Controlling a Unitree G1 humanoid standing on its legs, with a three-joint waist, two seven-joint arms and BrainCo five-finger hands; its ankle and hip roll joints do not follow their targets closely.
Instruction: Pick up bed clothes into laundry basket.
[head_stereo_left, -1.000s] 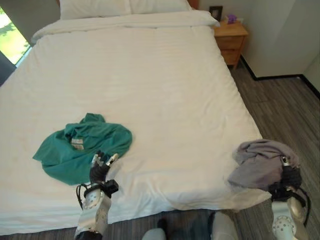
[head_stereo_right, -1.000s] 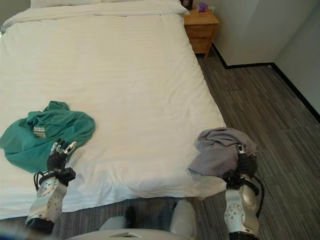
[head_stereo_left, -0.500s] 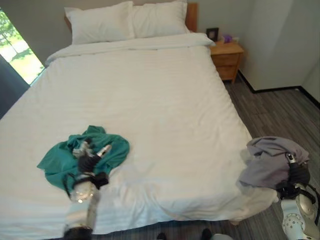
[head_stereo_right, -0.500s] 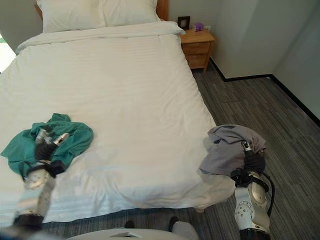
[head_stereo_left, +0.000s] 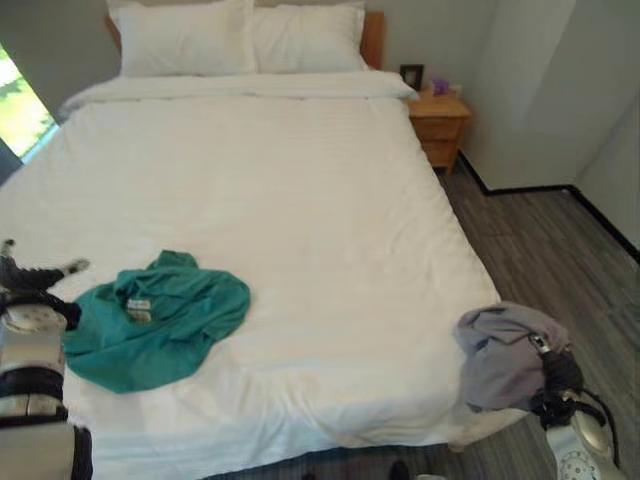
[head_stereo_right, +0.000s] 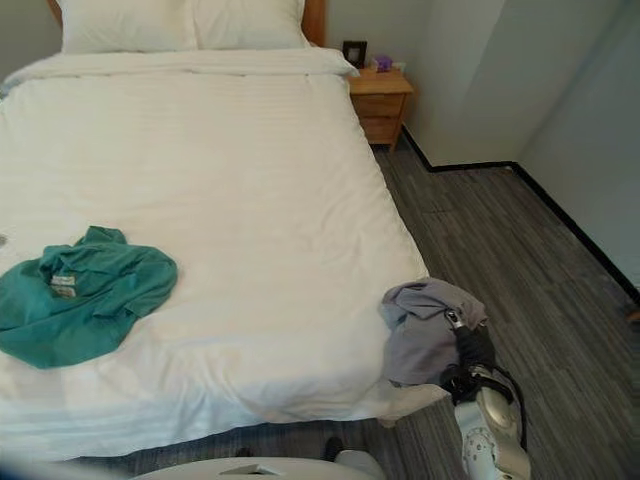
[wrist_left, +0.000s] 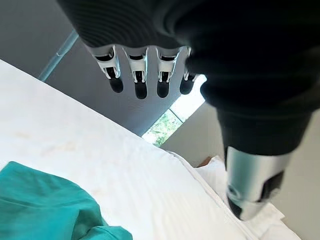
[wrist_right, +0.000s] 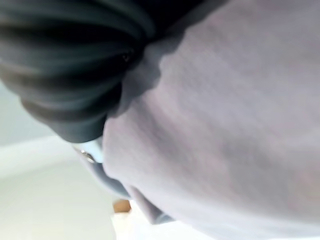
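Note:
A crumpled green garment (head_stereo_left: 155, 320) lies on the white bed (head_stereo_left: 300, 190) near its front left; in the left wrist view the green garment (wrist_left: 40, 205) sits below the hand. My left hand (head_stereo_left: 28, 279) hovers at the far left, beside the garment and apart from it, its fingers (wrist_left: 140, 80) straight and holding nothing. My right hand (head_stereo_left: 558, 375) is off the bed's front right corner, shut on a bunched grey garment (head_stereo_left: 500, 350). That grey cloth (wrist_right: 225, 125) covers the right hand's fingers in its wrist view.
Two white pillows (head_stereo_left: 245, 35) lie at the headboard. A wooden nightstand (head_stereo_left: 438, 125) with small items stands at the back right by the wall. Grey plank floor (head_stereo_right: 500, 230) runs along the bed's right side. A window (head_stereo_left: 18, 105) is at the far left.
My left hand has come off the green garment and swung out to the left. My right hand still holds the grey garment, now a little lower. The camera has shifted too.

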